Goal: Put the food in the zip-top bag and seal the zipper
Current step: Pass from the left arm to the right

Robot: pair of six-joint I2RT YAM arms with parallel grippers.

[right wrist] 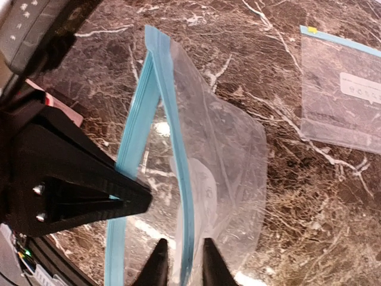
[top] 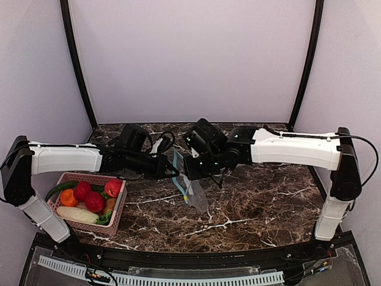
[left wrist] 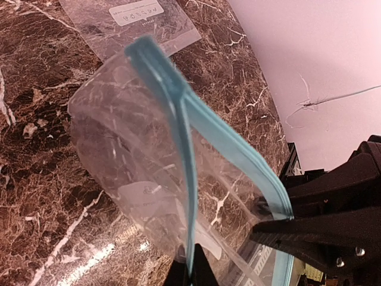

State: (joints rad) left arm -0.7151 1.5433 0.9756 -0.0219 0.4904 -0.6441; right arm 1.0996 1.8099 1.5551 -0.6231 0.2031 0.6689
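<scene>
While the food [top: 94, 201] lies heaped in one pink basket [top: 89, 227] at the left of the table [top: 256, 202], the two arms meet at mid-table over one bag. In the basket I count three red round pieces, one orange one, one long pale piece and one long dark green piece. Other bits show only as scraps of green and brown.

Right of the basket, the left gripper [left wrist: 187, 271] is pressed together on the bag [top: 197, 201], pinching one lip of the zipper [left wrist: 229, 146]. The bag is held up by its mouth edge, and I cannot tell whether its lower end touches the table. Its mouth is parted, so the zipper's two teal lips stand apart in a narrow wedge that closes at the far end.

The right gripper [right wrist: 183, 265] straddles the other lip. Its two fingers are a little apart, with a gap showing on each side of the strip.

A second bag [right wrist: 342, 95] of the same kind lies flat on the table apart from the held one, its one white label [right wrist: 360, 88] facing up.
</scene>
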